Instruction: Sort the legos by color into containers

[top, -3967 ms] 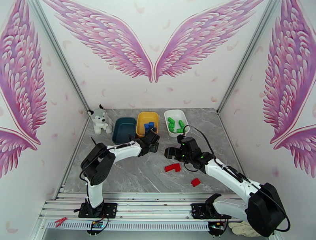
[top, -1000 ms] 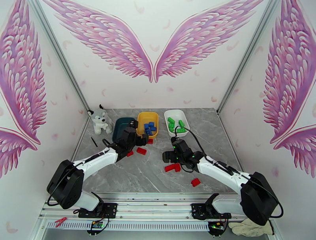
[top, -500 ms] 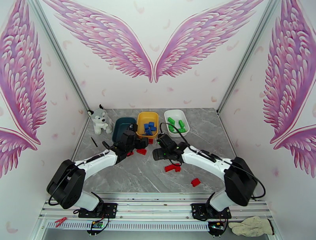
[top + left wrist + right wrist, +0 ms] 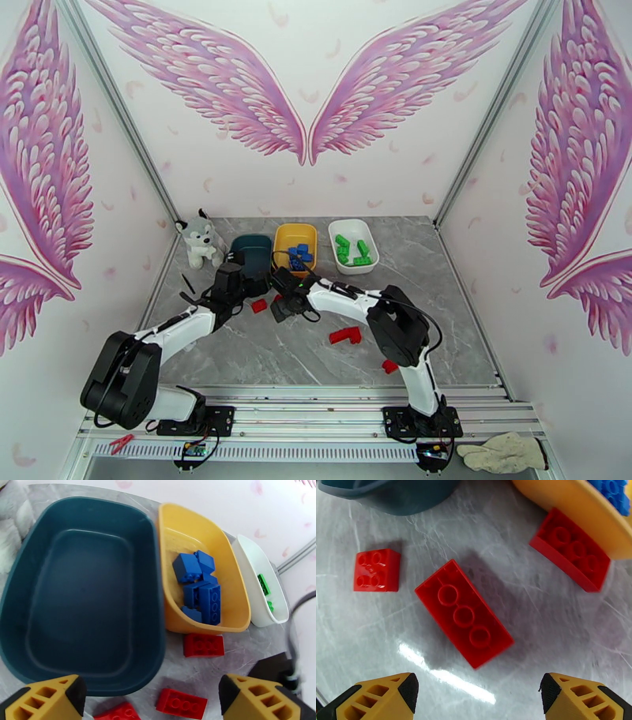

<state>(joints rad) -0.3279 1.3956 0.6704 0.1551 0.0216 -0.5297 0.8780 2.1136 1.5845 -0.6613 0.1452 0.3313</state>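
Three trays stand at the back: an empty dark teal tray [image 4: 251,249] [image 4: 79,594], a yellow tray [image 4: 294,234] [image 4: 237,614] with several blue legos [image 4: 199,588], and a white tray [image 4: 353,230] [image 4: 252,570] with green legos [image 4: 351,251]. Red legos lie on the table in front of them [image 4: 258,305] [image 4: 203,645] [image 4: 464,614]. My left gripper [image 4: 237,286] [image 4: 150,689] is open at the teal tray's near edge. My right gripper [image 4: 282,304] [image 4: 476,693] is open just above a long red brick, nothing between its fingers.
A red L-shaped piece [image 4: 344,335] and a small red brick [image 4: 389,365] lie nearer the right arm's base. A plush husky [image 4: 199,241] sits left of the teal tray. A small red square brick [image 4: 377,570] lies left of the long one.
The right arm has swung left across the table to the red bricks below the yellow tray. The left gripper has drawn back left, toward the teal tray's front.
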